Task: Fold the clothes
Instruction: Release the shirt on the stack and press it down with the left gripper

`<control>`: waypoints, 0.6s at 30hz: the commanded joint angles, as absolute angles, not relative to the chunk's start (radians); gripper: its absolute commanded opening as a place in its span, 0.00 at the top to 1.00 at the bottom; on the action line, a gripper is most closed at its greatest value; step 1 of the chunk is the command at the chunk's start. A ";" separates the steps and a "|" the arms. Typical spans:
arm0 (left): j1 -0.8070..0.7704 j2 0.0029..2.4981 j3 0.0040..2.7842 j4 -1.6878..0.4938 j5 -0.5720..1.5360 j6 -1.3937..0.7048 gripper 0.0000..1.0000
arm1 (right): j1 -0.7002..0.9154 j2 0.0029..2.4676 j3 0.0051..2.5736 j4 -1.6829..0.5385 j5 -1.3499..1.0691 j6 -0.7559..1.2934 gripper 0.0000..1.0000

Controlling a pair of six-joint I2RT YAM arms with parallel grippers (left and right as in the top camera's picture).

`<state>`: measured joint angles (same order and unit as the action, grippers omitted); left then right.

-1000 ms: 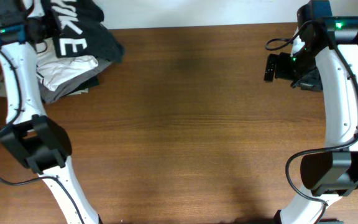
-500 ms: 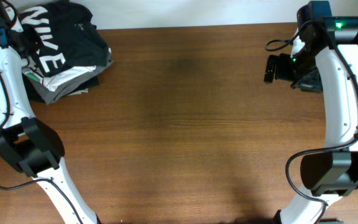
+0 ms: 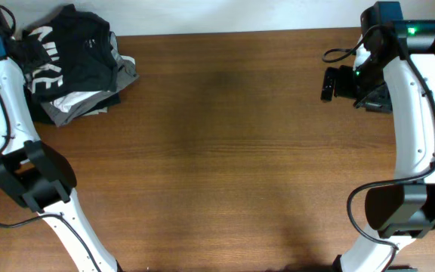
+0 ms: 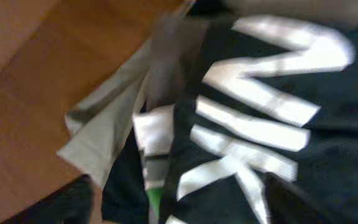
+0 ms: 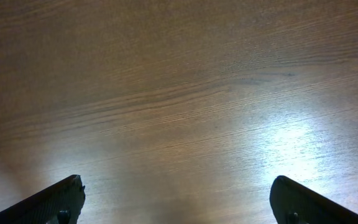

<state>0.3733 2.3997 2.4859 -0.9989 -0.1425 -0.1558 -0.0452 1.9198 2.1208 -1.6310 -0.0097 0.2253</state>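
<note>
A black shirt with white letters [image 3: 70, 49] lies crumpled on top of a pile of clothes at the table's far left corner. Light grey and white garments [image 3: 78, 106] show under it. My left gripper [image 3: 23, 53] is at the pile's left edge. In the left wrist view it [image 4: 179, 210] stands open just above the black shirt [image 4: 278, 124], with a grey garment [image 4: 104, 130] beside it and nothing between the fingers. My right gripper [image 3: 328, 83] hangs open over bare wood at the far right, and its wrist view [image 5: 179, 202] shows only table.
The brown wooden table [image 3: 217, 151] stretches between the two arms. The pile sits close to the table's far edge and left edge. A small green label [image 4: 155, 198] peeks out among the garments.
My left gripper carried the black shirt leftward onto the pile, then opened and let it go. The shirt now lies bunched on the pile. The right arm has not moved.
</note>
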 commanded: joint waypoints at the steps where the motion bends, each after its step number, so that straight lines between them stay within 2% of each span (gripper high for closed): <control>1: 0.342 2.403 2.524 -0.886 -0.012 -0.157 0.48 | -0.046 1.905 2.130 -1.631 -0.016 0.225 0.01; 4: 0.307 2.448 2.523 -0.748 0.005 -0.156 0.89 | -0.046 1.905 2.130 -1.631 -0.016 0.225 0.01; 6: 0.289 2.515 2.523 -0.664 0.006 -0.157 0.97 | -0.046 1.905 2.130 -1.631 -0.016 0.225 0.01; 8: 0.273 2.619 2.523 -0.588 0.013 -0.157 0.97 | -0.046 1.905 2.130 -1.634 -0.020 0.225 0.01; 9: 0.266 2.670 2.523 -0.546 0.017 -0.157 0.95 | -0.046 1.905 2.130 -1.636 -0.020 0.225 0.01; 11: 0.251 2.759 2.523 -0.527 0.025 -0.145 0.85 | -0.046 1.905 2.130 -1.638 -0.046 0.225 0.02; 14: 0.250 2.731 2.532 -0.599 0.042 -0.096 0.82 | -0.046 1.905 2.130 -1.644 -0.060 0.225 0.01; 15: 0.250 2.699 2.544 -0.624 0.044 -0.096 0.73 | -0.046 1.905 2.130 -1.637 -0.060 0.226 0.01; 16: 0.250 2.648 2.560 -0.658 0.050 -0.096 0.60 | -0.046 1.904 2.130 -1.626 -0.059 0.238 0.01; 18: 0.249 2.516 2.581 -0.736 0.049 -0.097 0.16 | -0.046 1.900 2.131 -1.608 -0.060 0.252 0.01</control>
<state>0.2554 2.6816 2.5484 -0.6655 0.0212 -0.1131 -0.0452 1.9198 2.1208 -1.6192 -0.0513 0.2340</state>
